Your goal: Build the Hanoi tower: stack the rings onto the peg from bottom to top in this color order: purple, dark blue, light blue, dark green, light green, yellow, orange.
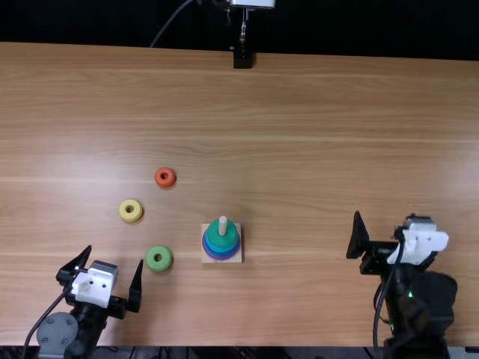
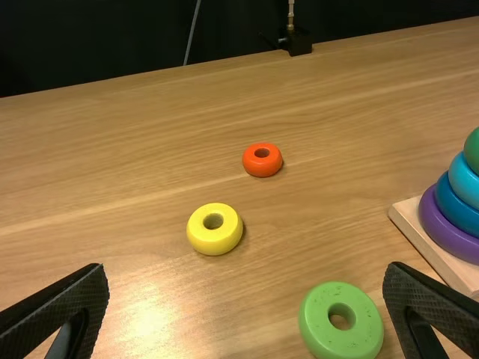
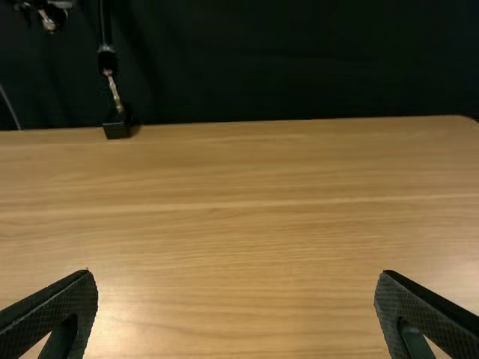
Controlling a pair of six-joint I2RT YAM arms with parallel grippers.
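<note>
Near edge: left gripper (image 1: 115, 253) is hanging with its fingers spread wide, holding nothing. Right gripper (image 3: 236, 271) is moving on its own side, fingers also well apart, also empty.

Light green ring (image 2: 318, 318) is lying flat, just ahead of the left gripper and between it and the base board (image 2: 432, 247).

Stack is reading correct going up: purple ring (image 2: 447, 228), dark blue ring (image 2: 454, 203), light blue ring (image 2: 464, 182), dark green ring (image 2: 473, 149). Peg (image 1: 222, 224) is poking out on top. So four of seven are sitting in order; I'd call it a bit past halfway.

Farther out, yellow ring (image 2: 215, 238) is waiting flat on the table, and orange ring (image 2: 262, 164) is resting beyond it.

Three left: light green, yellow, orange. Light green is looking like the next pick, probably for the left arm.
</note>
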